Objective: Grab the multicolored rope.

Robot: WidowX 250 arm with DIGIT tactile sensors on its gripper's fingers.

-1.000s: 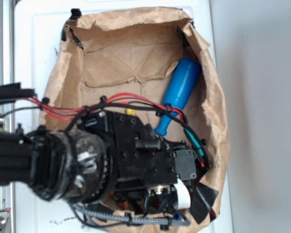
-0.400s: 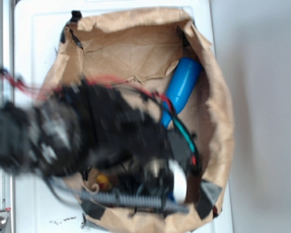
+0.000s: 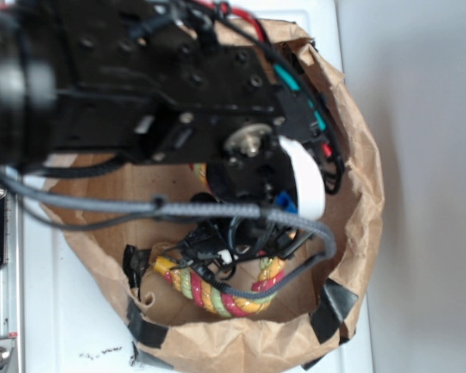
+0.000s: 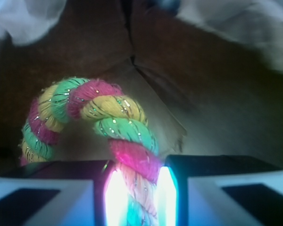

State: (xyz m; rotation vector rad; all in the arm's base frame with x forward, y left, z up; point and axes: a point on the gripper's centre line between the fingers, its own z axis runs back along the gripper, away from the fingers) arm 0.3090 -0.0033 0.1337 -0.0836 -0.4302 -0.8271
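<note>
The multicolored rope (image 4: 114, 123) is clamped between the two fingers (image 4: 52, 197) of the hand (image 4: 136, 197), as is seen in the wrist view: one end of the cord passes down between the black pads, and both inner pad faces are pressed against its pink and green strands. From the clamped end the rope is arched up and over to the left, and it is curled back down toward the lower left corner of that view. Brown paper is seen behind the arch, creased and folded.

In the exterior view the rope (image 3: 210, 291) is found inside the brown paper bag (image 3: 356, 233), near the bag's lower rim, where it is bent into a U with a yellow tip at its left end. The hand (image 3: 241, 245) is placed directly above the middle of the rope, though the fingertips are hidden there by black brackets and wires. The upper half of the bag is covered by the black body of the arm (image 3: 140, 85). A grey braided cable (image 3: 124, 207) is draped across the bag's opening and looped down beside the rope. The bag is rested on a white tabletop (image 3: 70, 326), and its rim is fixed with strips of black tape (image 3: 332, 305).
</note>
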